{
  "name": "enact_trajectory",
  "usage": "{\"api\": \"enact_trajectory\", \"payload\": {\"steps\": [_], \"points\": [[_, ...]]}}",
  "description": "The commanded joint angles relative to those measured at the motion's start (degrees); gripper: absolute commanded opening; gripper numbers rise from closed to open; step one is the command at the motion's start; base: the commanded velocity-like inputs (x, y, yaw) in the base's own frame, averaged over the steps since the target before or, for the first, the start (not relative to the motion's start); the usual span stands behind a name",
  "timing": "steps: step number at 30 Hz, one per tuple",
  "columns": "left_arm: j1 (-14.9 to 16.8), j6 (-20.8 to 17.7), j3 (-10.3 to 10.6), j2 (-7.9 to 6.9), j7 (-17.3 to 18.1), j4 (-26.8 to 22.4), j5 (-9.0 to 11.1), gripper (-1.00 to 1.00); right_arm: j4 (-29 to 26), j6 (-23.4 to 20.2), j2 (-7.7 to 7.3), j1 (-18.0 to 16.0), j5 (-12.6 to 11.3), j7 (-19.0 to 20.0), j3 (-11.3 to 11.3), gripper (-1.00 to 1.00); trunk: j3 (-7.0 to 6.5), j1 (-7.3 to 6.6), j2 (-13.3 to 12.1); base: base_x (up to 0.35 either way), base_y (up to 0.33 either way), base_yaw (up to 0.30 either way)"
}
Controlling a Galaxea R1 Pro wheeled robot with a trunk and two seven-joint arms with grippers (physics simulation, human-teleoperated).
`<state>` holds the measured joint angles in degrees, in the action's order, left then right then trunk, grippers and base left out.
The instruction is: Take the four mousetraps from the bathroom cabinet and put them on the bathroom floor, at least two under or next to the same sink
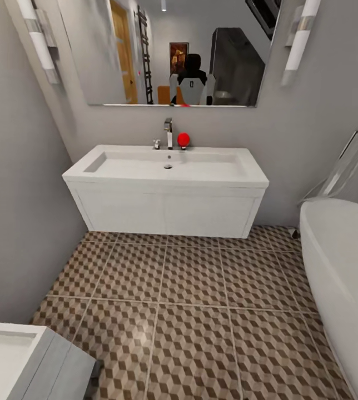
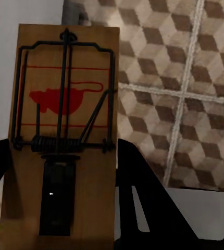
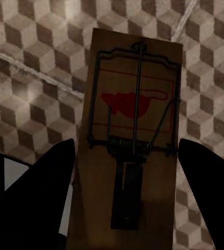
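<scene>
two mousetraps [image 2: 65, 140] [image 3: 130, 151], one per pincer [image 2: 65, 208] [image 3: 127, 208]

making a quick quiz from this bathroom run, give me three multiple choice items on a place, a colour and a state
1. Where does the red ball sit?
A. on the sink beside the faucet
B. on the bathroom floor
C. inside the bathtub

2. What colour is the mouse shape printed on the mousetrap in the left wrist view?
A. blue
B. red
C. green

3. What is the state of the right gripper?
A. open, with nothing between its fingers
B. shut on a towel
C. holding a mousetrap above the tiles

Answers: 1 A, the ball rests on the basin's back ledge just by the faucet. 2 B, the print on the board is red. 3 C, the board sits between the dark fingers with patterned floor behind it.
</scene>
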<state>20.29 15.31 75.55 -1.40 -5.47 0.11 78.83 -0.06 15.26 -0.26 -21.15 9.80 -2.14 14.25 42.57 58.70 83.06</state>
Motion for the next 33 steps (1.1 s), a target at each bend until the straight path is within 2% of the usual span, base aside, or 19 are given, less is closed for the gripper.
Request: {"api": "enact_trajectory", "payload": {"steps": [1, 23, 33], "points": [[0.01, 0.07, 0.48, 0.0, -0.34, -0.02, 0.0, -1.0, 0.09, 0.12, 0.0, -0.03, 0.58, -0.23, -0.01, -1.0, 0.04, 0.03, 0.02, 0.318, 0.072, 0.0], [0.01, 0.07, 0.48, 0.0, -0.42, 0.04, 0.0, -1.0, 0.15, 0.12, 0.0, -0.03, 0.65, -0.23, -0.01, -1.0, 0.04, 0.03, 0.02, 0.318, 0.082, 0.0], [0.01, 0.07, 0.56, 0.08, -0.3, -0.02, -0.07, -1.0, 0.15, 0.01, 0.0, -0.04, 0.66, -0.23, -0.01, -1.0, 0.04, 0.03, 0.02, 0.326, 0.014, 0.0]]}}
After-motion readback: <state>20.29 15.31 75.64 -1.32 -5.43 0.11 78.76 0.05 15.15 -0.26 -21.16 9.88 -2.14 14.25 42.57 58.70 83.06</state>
